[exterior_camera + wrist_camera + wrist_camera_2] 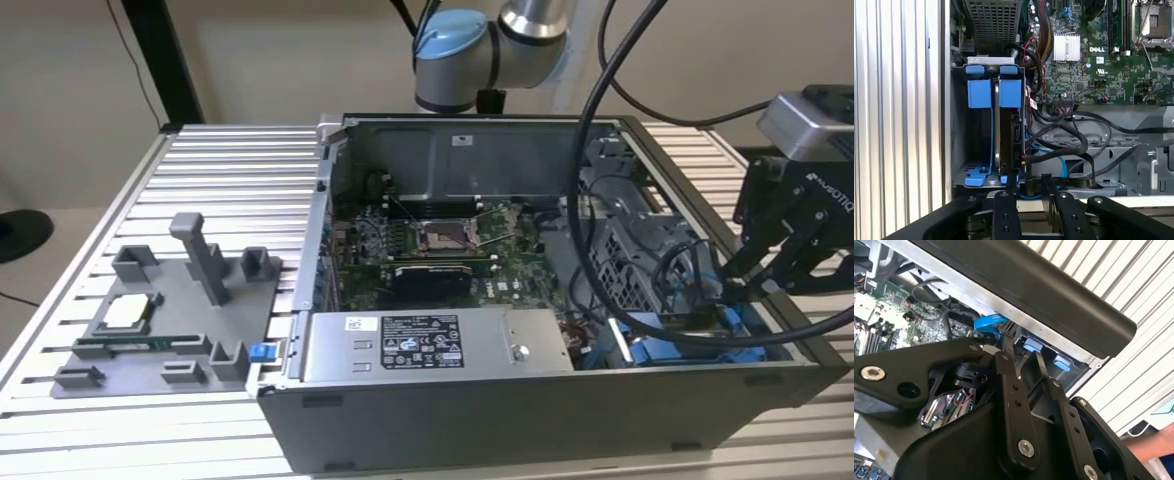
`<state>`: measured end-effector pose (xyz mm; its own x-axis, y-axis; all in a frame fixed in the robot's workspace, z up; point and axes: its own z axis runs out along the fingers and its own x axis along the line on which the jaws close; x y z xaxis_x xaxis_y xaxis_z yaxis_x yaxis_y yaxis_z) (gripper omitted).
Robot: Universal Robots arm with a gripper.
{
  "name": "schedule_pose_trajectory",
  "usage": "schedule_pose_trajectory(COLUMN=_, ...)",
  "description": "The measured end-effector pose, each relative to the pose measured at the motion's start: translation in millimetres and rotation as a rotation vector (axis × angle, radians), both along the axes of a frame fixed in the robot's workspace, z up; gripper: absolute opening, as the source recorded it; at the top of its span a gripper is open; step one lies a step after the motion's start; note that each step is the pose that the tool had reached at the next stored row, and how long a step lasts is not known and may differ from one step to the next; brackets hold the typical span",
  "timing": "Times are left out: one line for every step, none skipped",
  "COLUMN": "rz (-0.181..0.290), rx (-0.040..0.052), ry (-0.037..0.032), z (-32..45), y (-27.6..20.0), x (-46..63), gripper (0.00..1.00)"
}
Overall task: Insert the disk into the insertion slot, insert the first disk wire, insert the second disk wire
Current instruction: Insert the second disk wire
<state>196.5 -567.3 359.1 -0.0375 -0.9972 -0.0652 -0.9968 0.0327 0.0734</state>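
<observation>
The disk (1015, 137) stands edge-on inside the insertion slot (959, 150), a grey cage, with its blue carrier front (1010, 92) beside another blue carrier front (979, 92). My gripper (1028, 184) hovers right at the cage's near end, fingers spread apart. A blue disk wire (1054, 156) loops beside the disk, and a blue wire (989, 322) lies close to my gripper (1021, 354). In the exterior view my gripper (751, 290) reaches down into the case's right corner, over the blue carriers (667, 350).
The open computer case (534, 410) holds a motherboard (427, 245), a silver labelled power-supply box (427, 345) and black cable bundles (1074, 135). A grey fixture block (174, 320) stands on the ribbed table at the exterior view's left. A person's hand (1154, 445) shows beside the case.
</observation>
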Motion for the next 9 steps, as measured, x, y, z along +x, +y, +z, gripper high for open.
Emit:
schedule_pose_trajectory(rz=0.0, rx=-0.0001, ry=0.0002, z=0.2, y=0.0, x=0.6, gripper=1.0)
schedule_pose_trajectory(rz=0.0, rx=0.0, ry=0.0003, z=0.2, y=0.1, x=0.6, gripper=1.0)
schedule_pose_trajectory(rz=0.0, rx=0.0001, ry=0.0004, z=0.2, y=0.1, x=0.6, gripper=1.0)
schedule_pose_trajectory(rz=0.0, rx=0.0001, ry=0.0004, z=0.2, y=0.0, x=0.7, gripper=1.0)
schedule_pose_trajectory(rz=0.0, rx=0.0001, ry=0.0004, z=0.3, y=0.0, x=0.7, gripper=0.0)
schedule_pose_trajectory(rz=0.0, rx=0.0001, ry=0.0004, z=0.4, y=0.0, x=0.7, gripper=0.0)
schedule_pose_trajectory(rz=0.0, rx=0.0002, ry=0.0004, z=0.4, y=0.0, x=0.7, gripper=0.0)
schedule_pose_trajectory(rz=0.0, rx=0.0002, ry=0.0004, z=0.5, y=0.0, x=0.7, gripper=0.0)
schedule_pose_trajectory(rz=0.0, rx=0.0001, ry=0.0004, z=0.5, y=0.0, x=0.7, gripper=0.0)
